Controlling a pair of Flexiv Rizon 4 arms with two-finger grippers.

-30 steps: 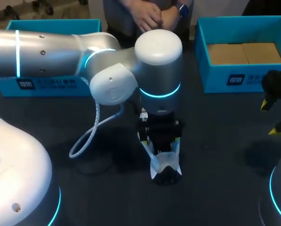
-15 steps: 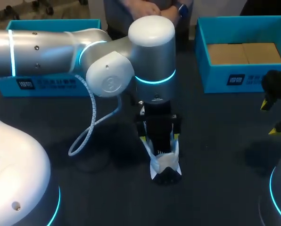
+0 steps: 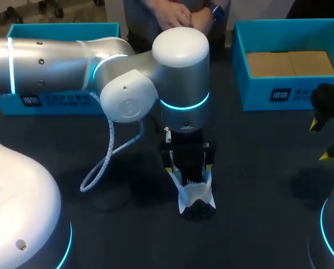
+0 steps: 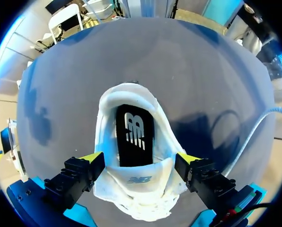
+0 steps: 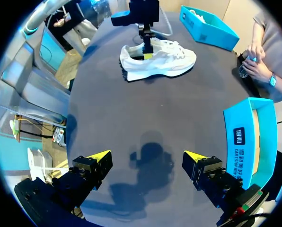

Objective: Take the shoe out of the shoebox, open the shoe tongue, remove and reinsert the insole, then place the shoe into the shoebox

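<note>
The shoe [image 4: 165,142] is out of its box and stands on the bench [image 3: 256,168], near the middle. It sits straight under my left claw [image 4: 140,160]. The left wrist view looks down into its mouth, onto the dark insole [image 4: 134,137] lying flat inside. The tongue [image 4: 136,182] is nearest the claw, and the rounded heel rim is beyond it.

The shoe's long axis runs straight ahead of the claw, crosswise to the line between the two tips. My left claw is released and spread wide, and it straddles the shoe across its width at the tongue. I cannot tell whether the tips brush the sides.

To lift the insole I judge the claw must go down into the mouth, between the side walls, not outside them. The left arm is plainly the nearer one. My right claw [image 5: 147,156] is also released and empty, and it hangs well apart from the shoe, near the bench's right edge.

There is a white logo on the insole's heel and a small mark on the tongue. The left box [image 3: 55,100] and the right box [image 3: 279,92], both blue, stand along the far edge, each with a black printed label on its front wall. I don't read any of these marks off.
</note>
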